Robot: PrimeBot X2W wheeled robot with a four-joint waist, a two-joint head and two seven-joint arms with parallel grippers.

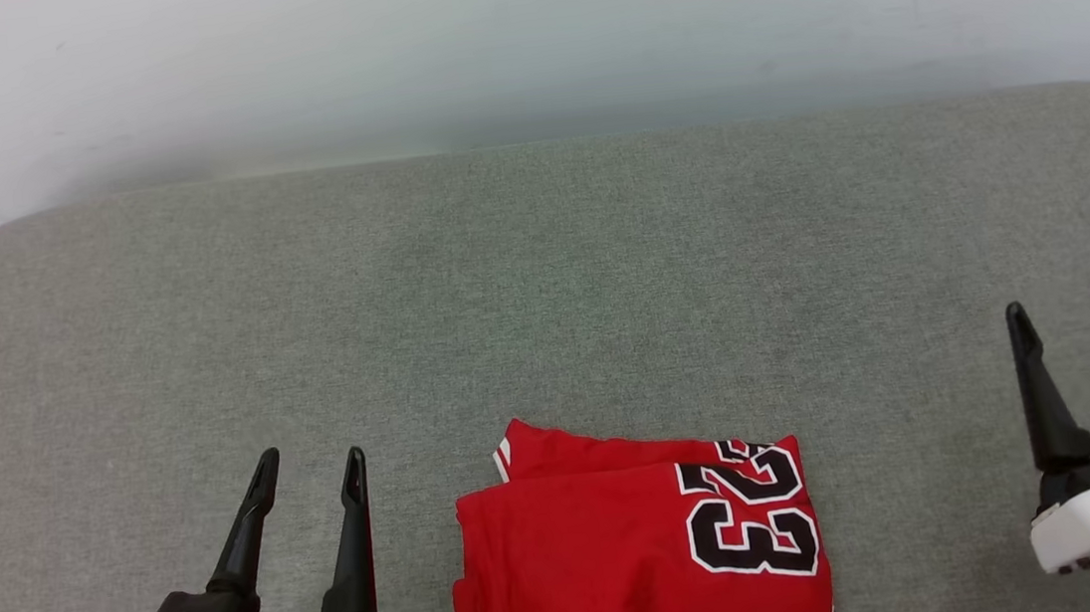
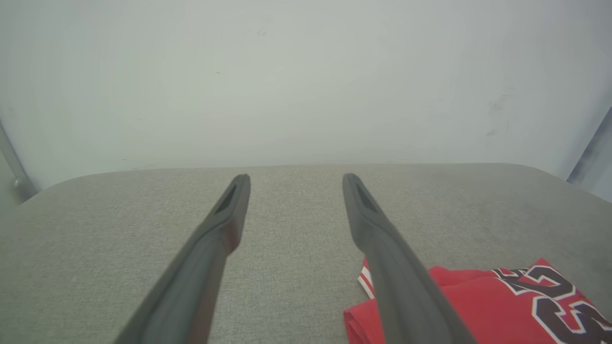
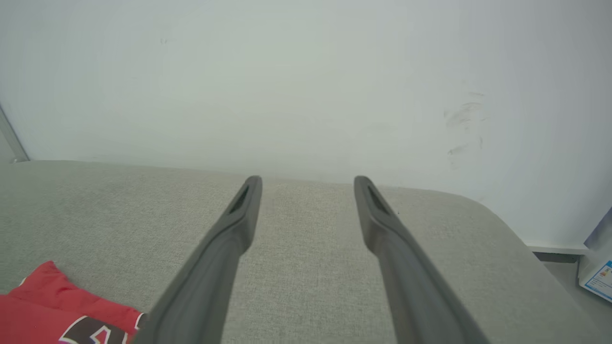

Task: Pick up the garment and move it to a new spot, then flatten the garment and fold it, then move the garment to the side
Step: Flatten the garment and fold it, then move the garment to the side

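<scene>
The red garment (image 1: 618, 549) lies folded into a compact rectangle at the near middle of the grey padded surface, its black white-edged "23" facing up on the right half. A sliver of white striped trim peeks out at its far left corner. My left gripper (image 1: 310, 461) stands open to the garment's left, apart from it, nothing between its fingers. My right gripper (image 1: 1060, 301) is open well to the right of the garment, also empty. The left wrist view shows the garment (image 2: 483, 301) at lower right of the left gripper (image 2: 294, 179); the right wrist view shows the garment (image 3: 57, 306) at lower left of the right gripper (image 3: 306, 180).
The grey fabric surface (image 1: 543, 286) stretches wide beyond and to both sides of the garment, with rounded far corners. A pale wall (image 1: 519, 39) rises directly behind it. A small box (image 3: 597, 277) sits on the floor off the surface's right end.
</scene>
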